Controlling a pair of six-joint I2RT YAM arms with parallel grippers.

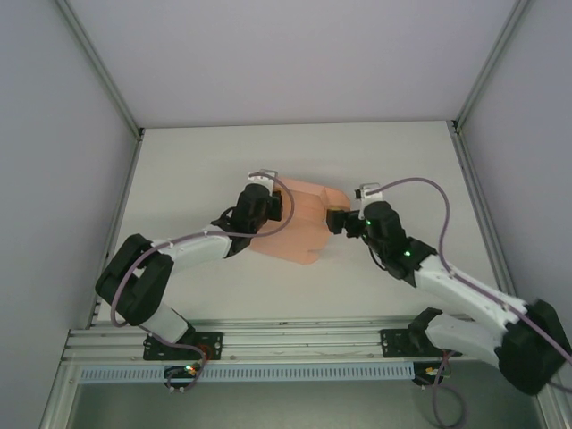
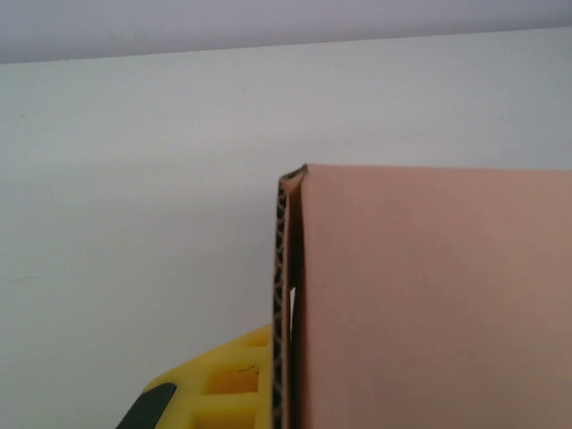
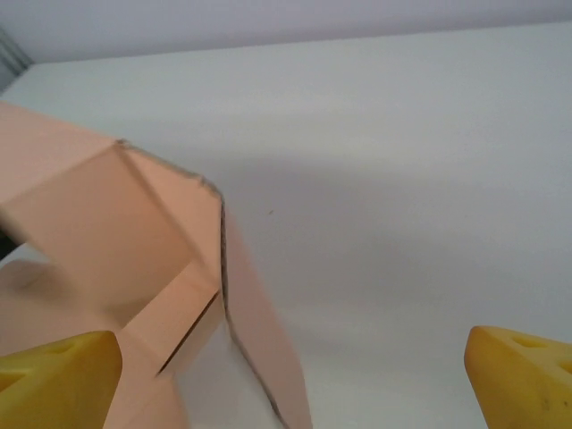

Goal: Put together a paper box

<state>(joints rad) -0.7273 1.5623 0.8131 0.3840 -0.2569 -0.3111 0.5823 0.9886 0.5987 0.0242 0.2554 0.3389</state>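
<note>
The salmon-pink paper box (image 1: pixel 302 225) lies partly folded in the middle of the table, between the two arms. My left gripper (image 1: pixel 275 206) sits at its left part; in the left wrist view one yellow finger (image 2: pixel 223 384) presses against an upright card wall (image 2: pixel 284 295) seen edge-on, with a broad pink panel (image 2: pixel 429 295) hiding the other finger. My right gripper (image 1: pixel 338 221) is at the box's right side. In the right wrist view its yellow fingertips (image 3: pixel 63 375) stand far apart, and a loose box flap (image 3: pixel 259 322) hangs between them, touching neither.
The white tabletop (image 1: pixel 179 161) is bounded by grey side walls and a metal rail (image 1: pixel 268 344) at the near edge. Purple cables loop over both arms above the box.
</note>
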